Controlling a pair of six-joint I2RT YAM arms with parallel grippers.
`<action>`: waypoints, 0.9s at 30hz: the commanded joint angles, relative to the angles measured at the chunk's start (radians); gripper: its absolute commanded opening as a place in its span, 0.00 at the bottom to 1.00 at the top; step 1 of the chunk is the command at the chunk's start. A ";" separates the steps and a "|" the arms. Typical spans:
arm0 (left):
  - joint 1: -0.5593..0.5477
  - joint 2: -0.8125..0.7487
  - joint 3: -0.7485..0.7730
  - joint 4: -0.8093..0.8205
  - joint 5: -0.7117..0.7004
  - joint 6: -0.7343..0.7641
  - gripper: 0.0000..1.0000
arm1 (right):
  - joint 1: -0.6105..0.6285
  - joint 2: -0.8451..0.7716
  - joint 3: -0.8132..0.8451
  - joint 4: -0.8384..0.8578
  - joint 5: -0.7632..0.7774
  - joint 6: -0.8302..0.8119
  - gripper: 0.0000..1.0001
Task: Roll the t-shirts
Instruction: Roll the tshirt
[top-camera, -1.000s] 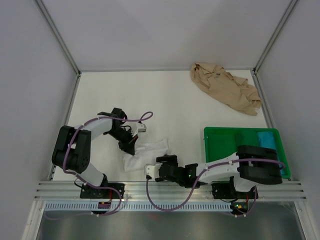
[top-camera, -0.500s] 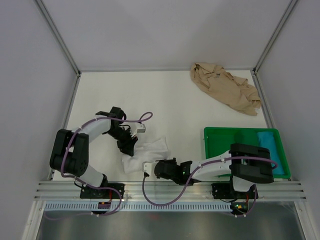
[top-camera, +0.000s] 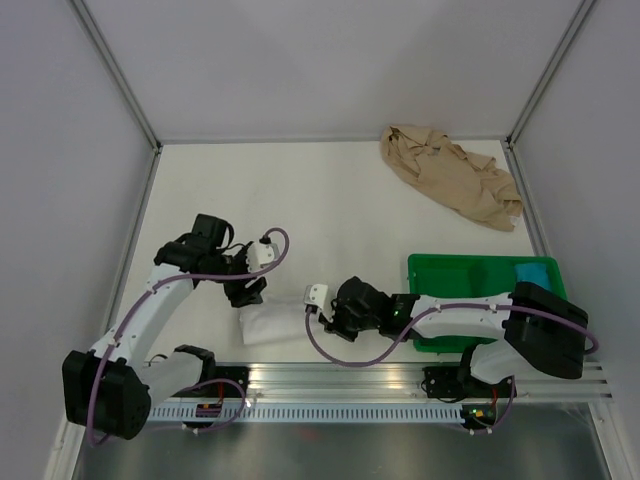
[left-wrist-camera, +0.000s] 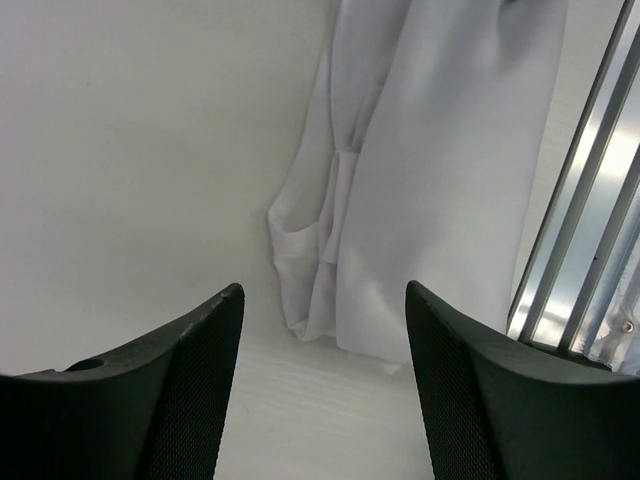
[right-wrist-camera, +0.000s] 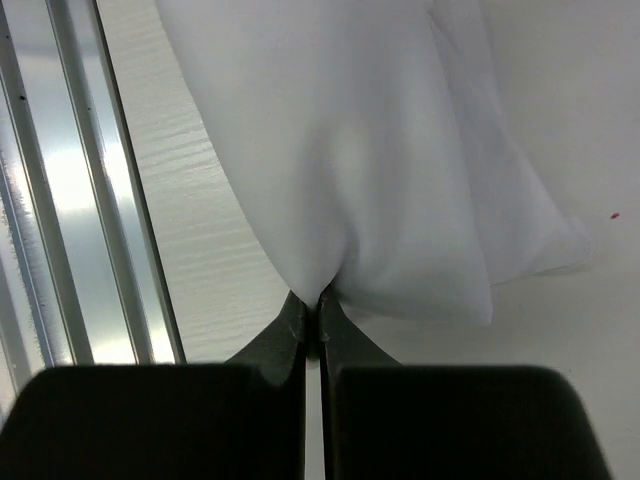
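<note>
Left side of the worktop (top-camera: 340, 200): the left gripper (top-camera: 248, 296) is over the near edge, left of centre, pointing down at the left end of the white t-shirt (top-camera: 268, 323). In the left wrist view its jaws stand well apart. Both fingers (left-wrist-camera: 190, 370) are clear of the cloth, and the shirt's gathered end (left-wrist-camera: 440, 180) lies just ahead of the gap between them. The fingertips do not touch the worktop.

White t-shirt: it lies as a long, narrow bundle along the near edge of the worktop, left of centre. It is just beside the aluminium rail (top-camera: 330, 372) and runs parallel to it. Folds and a tucked hem show at its left end.

Centre: the right gripper (top-camera: 328, 322) reaches across from the right to the right end of the same bundle. In the right wrist view its jaws are closed flat together (right-wrist-camera: 318, 312) and pinch a fold of the white cloth (right-wrist-camera: 350, 150). The cloth bulges out from that pinch, and the rail (right-wrist-camera: 70, 200) runs alongside.

Right side: a green tray (top-camera: 420, 275) sits at the near right corner of the worktop, with a blue item (top-camera: 540, 272) at its right end. The right arm crosses over the tray's near wall.

Far right corner: the tan t-shirt (top-camera: 450, 180) lies crumpled, well apart from both grippers.
</note>
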 joint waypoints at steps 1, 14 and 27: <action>-0.030 -0.004 -0.047 -0.023 -0.033 0.040 0.71 | -0.083 -0.006 -0.024 0.085 -0.249 0.113 0.01; -0.252 -0.086 -0.078 -0.095 -0.108 -0.108 0.98 | -0.193 0.057 0.035 0.047 -0.323 0.138 0.00; -0.346 -0.115 -0.256 0.079 -0.255 -0.127 0.95 | -0.244 0.097 0.033 0.097 -0.411 0.213 0.00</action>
